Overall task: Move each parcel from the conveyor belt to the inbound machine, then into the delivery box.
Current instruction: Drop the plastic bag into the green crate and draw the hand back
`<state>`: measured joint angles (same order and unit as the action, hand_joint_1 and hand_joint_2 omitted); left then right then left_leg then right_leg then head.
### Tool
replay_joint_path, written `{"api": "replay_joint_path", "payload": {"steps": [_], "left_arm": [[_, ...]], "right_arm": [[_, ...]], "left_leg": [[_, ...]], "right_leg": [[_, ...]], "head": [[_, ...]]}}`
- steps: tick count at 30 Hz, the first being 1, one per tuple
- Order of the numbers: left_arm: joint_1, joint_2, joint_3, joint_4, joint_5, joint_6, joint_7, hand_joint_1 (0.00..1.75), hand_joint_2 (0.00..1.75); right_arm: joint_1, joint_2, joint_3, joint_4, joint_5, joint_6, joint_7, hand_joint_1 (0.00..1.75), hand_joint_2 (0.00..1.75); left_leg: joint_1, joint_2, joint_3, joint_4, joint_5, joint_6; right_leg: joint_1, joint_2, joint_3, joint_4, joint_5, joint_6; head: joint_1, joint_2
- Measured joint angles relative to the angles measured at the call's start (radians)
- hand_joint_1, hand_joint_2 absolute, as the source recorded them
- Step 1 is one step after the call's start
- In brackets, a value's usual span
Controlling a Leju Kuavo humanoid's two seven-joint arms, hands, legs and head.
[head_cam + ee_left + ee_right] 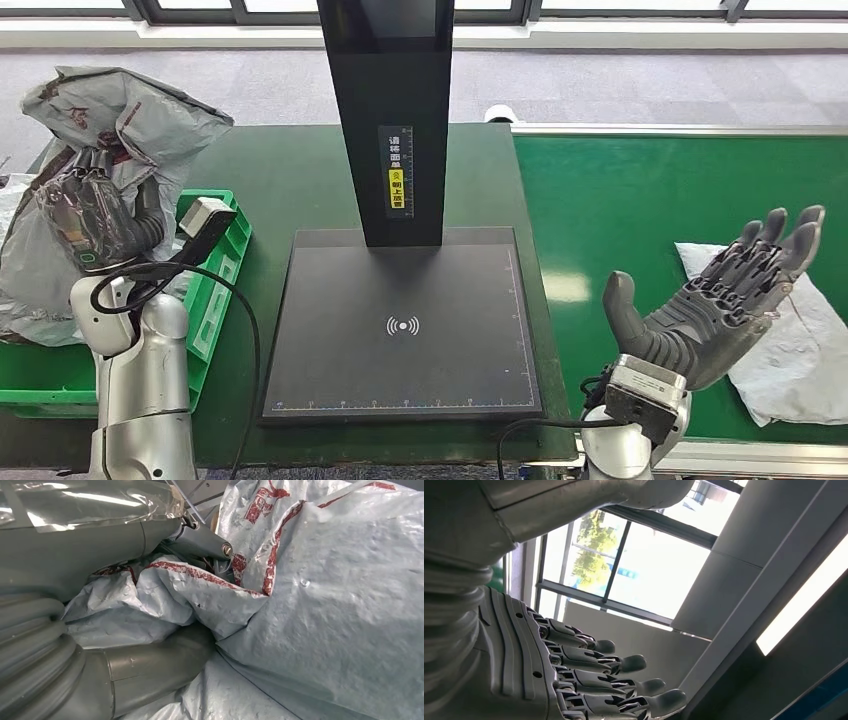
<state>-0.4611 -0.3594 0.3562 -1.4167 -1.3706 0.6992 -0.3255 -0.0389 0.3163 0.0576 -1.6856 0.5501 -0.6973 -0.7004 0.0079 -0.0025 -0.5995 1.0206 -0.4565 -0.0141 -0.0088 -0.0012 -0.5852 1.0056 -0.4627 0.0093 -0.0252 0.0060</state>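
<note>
Your left hand (95,215) grips a grey parcel (120,120) over the green delivery box (215,300). Your right hand (725,300) is spread, holding nothing. One white parcel (790,350) waits on the conveyor belt (640,200).

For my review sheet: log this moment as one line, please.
left hand: grips grey parcel above green box | right hand: open, palm up, over belt | white parcel: on belt | scanner pad: bare

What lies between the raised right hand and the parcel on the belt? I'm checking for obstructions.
Nothing: in the head view the right hand hovers open above the white parcel; bare green belt surrounds them.
</note>
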Motion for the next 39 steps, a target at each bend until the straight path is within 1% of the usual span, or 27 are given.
{"api": "replay_joint_path", "payload": {"steps": [4, 6, 8, 11, 14, 16, 19, 20, 23, 24, 28, 32, 36, 39], "left_arm": [[-0.003, 0.0, 0.006, 0.002, 0.0, 0.0, 0.002, 1.75, 1.75], [-0.05, 0.03, 0.073, 0.088, -0.001, 0.0, 0.021, 1.75, 1.75], [-0.11, 0.076, 0.173, 0.206, -0.012, -0.001, 0.032, 1.75, 1.75], [-0.145, 0.116, 0.28, 0.3, -0.042, -0.001, 0.014, 1.75, 1.75], [-0.163, 0.139, 0.376, 0.369, -0.07, -0.001, 0.0, 1.75, 1.75], [-0.172, 0.145, 0.432, 0.398, -0.081, -0.001, -0.001, 1.75, 1.75], [-0.177, 0.149, 0.478, 0.419, -0.088, -0.001, -0.002, 1.75, 1.75], [-0.18, 0.15, 0.489, 0.425, -0.089, -0.001, -0.002, 1.51, 1.75], [-0.188, 0.152, 0.515, 0.438, -0.095, -0.001, 0.001, 0.2, 1.75], [-0.19, 0.152, 0.519, 0.441, -0.096, -0.001, 0.002, 0.0, 1.75], [-0.197, 0.151, 0.531, 0.443, -0.092, -0.001, -0.002, 0.0, 1.75], [-0.208, 0.149, 0.561, 0.435, -0.063, 0.0, -0.053, 0.0, 1.75], [-0.22, 0.14, 0.602, 0.418, -0.035, 0.0, -0.13, 0.0, 1.75], [-0.234, 0.128, 0.647, 0.401, 0.019, 0.0, -0.238, 0.0, 1.75]], "right_arm": [[0.0, 0.0, 0.0, 0.001, -0.001, 0.0, 0.0, 0.0, 1.75], [0.0, 0.0, 0.0, 0.001, -0.008, 0.0, 0.0, 0.0, 1.75], [0.0, 0.0, 0.0, 0.002, -0.016, 0.0, 0.0, 0.0, 1.75], [0.002, 0.0, 0.0, 0.002, -0.015, 0.0, 0.0, 0.0, 1.75], [0.004, 0.0, 0.0, 0.003, -0.008, 0.0, 0.0, 0.0, 1.75], [0.004, 0.001, 0.0, 0.005, -0.004, 0.0, 0.0, 0.0, 1.75], [0.005, 0.001, 0.0, 0.009, 0.001, 0.0, 0.0, 0.0, 1.75], [0.005, 0.001, 0.0, 0.011, 0.002, 0.0, 0.0, 0.0, 1.75], [0.005, 0.001, 0.0, 0.016, 0.004, 0.0, 0.0, 0.0, 1.75], [0.005, 0.001, 0.0, 0.018, 0.004, 0.0, 0.0, 0.0, 1.75], [0.005, 0.001, 0.0, 0.029, 0.004, 0.0, 0.0, 0.0, 1.75], [0.005, 0.001, 0.0, 0.042, 0.005, 0.0, 0.0, 0.0, 1.75], [0.004, 0.001, 0.0, 0.056, 0.007, 0.0, 0.0, 0.0, 1.75], [0.003, 0.001, 0.0, 0.067, 0.014, 0.0, 0.0, 0.0, 1.75]], "left_leg": [[0.0, 0.0, 0.0, 0.0, 0.0, 0.0], [0.0, 0.001, 0.0, 0.0, 0.0, 0.0], [0.0, 0.004, 0.001, 0.0, 0.001, -0.001], [0.001, 0.004, 0.001, 0.0, 0.001, -0.002], [0.002, 0.003, 0.001, 0.0, 0.001, -0.003], [0.002, 0.003, 0.001, 0.0, 0.001, -0.002], [0.002, 0.002, 0.0, 0.0, 0.001, -0.002], [0.002, 0.001, 0.0, 0.0, 0.001, -0.002], [0.002, 0.001, 0.0, 0.0, 0.001, -0.002], [0.001, 0.001, 0.0, 0.0, 0.001, -0.002], [0.002, 0.001, 0.0, 0.0, 0.001, -0.002], [0.002, 0.001, 0.0, 0.0, 0.001, -0.002], [0.002, 0.001, 0.0, 0.0, 0.001, -0.002], [0.002, 0.001, 0.0, 0.0, 0.001, -0.002]], "right_leg": [[0.0, 0.0, 0.0, 0.0, 0.0, 0.0], [0.0, 0.001, 0.0, 0.0, 0.001, -0.001], [0.001, 0.003, -0.001, 0.0, 0.002, -0.002], [0.002, 0.003, -0.001, 0.001, 0.002, -0.003], [0.002, 0.002, -0.001, 0.001, 0.001, -0.004], [0.002, 0.003, -0.001, 0.001, 0.001, -0.004], [0.002, 0.002, -0.001, 0.001, 0.001, -0.004], [0.002, 0.001, -0.001, 0.001, 0.001, -0.004], [0.001, 0.001, -0.001, 0.001, 0.001, -0.004], [0.001, 0.001, -0.001, 0.001, 0.001, -0.004], [0.002, 0.001, -0.001, 0.001, 0.001, -0.004], [0.002, 0.001, -0.001, 0.001, 0.001, -0.004], [0.002, 0.001, -0.001, 0.001, 0.001, -0.004], [0.002, 0.001, -0.001, 0.001, 0.001, -0.004]], "head": [[0.0, 0.0], [0.0, 0.0], [0.0, 0.0], [0.0, 0.0], [0.0, 0.0], [0.0, 0.0], [0.0, 0.0], [0.0, 0.0], [0.0, 0.0], [0.0, 0.0], [0.0, 0.0], [0.0, 0.0], [0.0, 0.0], [0.0, 0.0]]}}
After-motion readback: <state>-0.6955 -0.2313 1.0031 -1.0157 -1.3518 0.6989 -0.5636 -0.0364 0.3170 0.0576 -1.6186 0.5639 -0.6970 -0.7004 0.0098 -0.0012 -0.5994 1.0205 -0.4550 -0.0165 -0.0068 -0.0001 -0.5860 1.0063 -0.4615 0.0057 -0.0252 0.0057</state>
